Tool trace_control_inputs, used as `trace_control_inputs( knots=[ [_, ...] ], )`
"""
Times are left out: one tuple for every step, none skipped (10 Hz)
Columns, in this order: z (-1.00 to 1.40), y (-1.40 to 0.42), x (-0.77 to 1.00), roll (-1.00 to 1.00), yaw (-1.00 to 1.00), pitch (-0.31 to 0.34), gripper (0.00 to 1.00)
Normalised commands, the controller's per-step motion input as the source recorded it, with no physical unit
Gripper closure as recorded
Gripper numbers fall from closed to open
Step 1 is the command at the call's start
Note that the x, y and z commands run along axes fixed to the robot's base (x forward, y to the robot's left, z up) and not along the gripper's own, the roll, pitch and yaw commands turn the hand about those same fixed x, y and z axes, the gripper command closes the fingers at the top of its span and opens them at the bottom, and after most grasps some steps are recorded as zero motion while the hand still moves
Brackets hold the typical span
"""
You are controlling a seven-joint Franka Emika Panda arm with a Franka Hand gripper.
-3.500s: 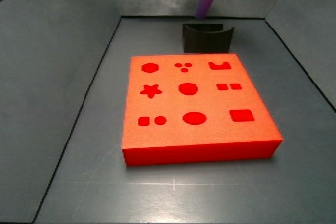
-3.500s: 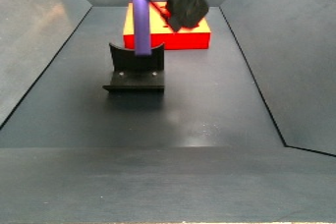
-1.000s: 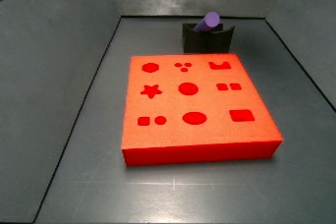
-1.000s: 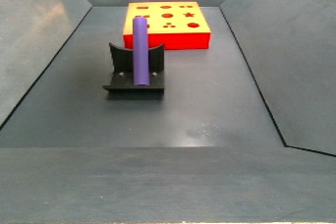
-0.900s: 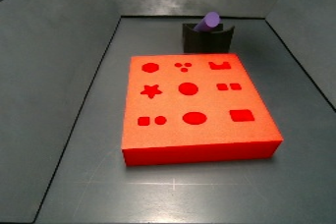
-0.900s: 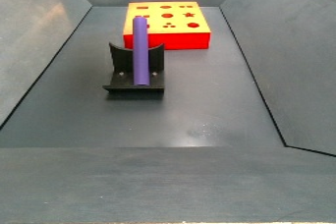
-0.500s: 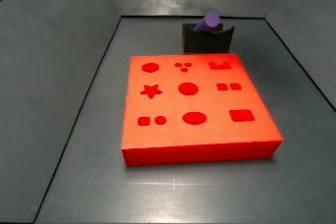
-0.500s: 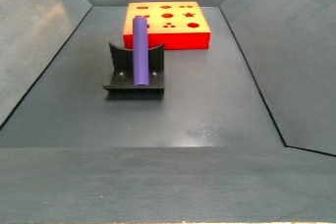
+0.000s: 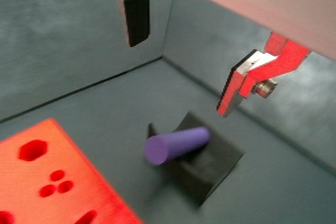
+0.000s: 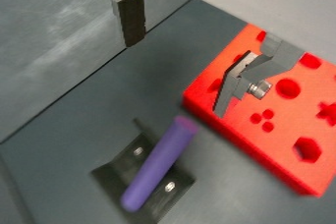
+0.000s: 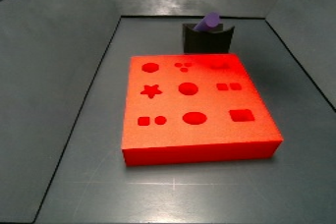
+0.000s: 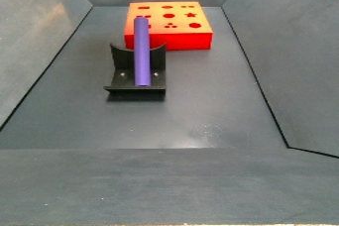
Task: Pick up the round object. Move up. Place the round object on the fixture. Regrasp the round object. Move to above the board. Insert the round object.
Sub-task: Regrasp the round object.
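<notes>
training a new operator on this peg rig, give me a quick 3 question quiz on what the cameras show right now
1. True or false: the gripper is shut on the purple peg.
2. Where does the peg rest? A) in a cut-out of the red board B) on the black fixture C) on the bare floor
3. Fill in: in both wrist views the silver fingers hang ____ the peg, apart from it.

Key: 1 false, the jaws are open with nothing between them. 2 B, it lies in the notch on the fixture's top. 3 above.
</notes>
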Motion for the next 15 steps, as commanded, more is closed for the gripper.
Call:
trace_control_inputs(
  knots=[
    [0.01, -0.02, 0.03, 1.0, 0.03, 0.046, 0.0],
    [0.0, -0.02, 0.04, 1.0, 0.04, 0.054, 0.0],
    [0.0, -0.03, 0.06, 1.0, 0.04, 0.076, 0.0],
    [0.0, -0.03, 0.07, 1.0, 0.05, 0.088, 0.0],
    [0.0, -0.04, 0.09, 1.0, 0.06, 0.116, 0.0],
    [0.0, -0.04, 0.1, 1.0, 0.07, 0.139, 0.0],
    [-0.01, -0.04, 0.1, 1.0, 0.09, 0.162, 0.0],
    [0.0, -0.04, 0.1, 1.0, 0.12, 0.185, 0.0],
    [-0.01, -0.05, 0.09, 0.92, 0.17, 0.205, 0.0],
    [-0.01, -0.05, 0.1, 0.73, 0.19, 0.188, 0.0],
    [-0.01, -0.05, 0.1, 0.54, 0.21, 0.162, 0.0],
    [0.0, -0.04, 0.1, 0.36, 0.22, 0.132, 0.0],
    [0.0, -0.04, 0.09, 0.23, 0.22, 0.084, 0.0],
    [0.0, -0.04, 0.08, 0.19, 0.22, 0.046, 0.0],
    [-0.01, -0.05, 0.08, 0.17, 0.2, 0.019, 0.0]
  ],
)
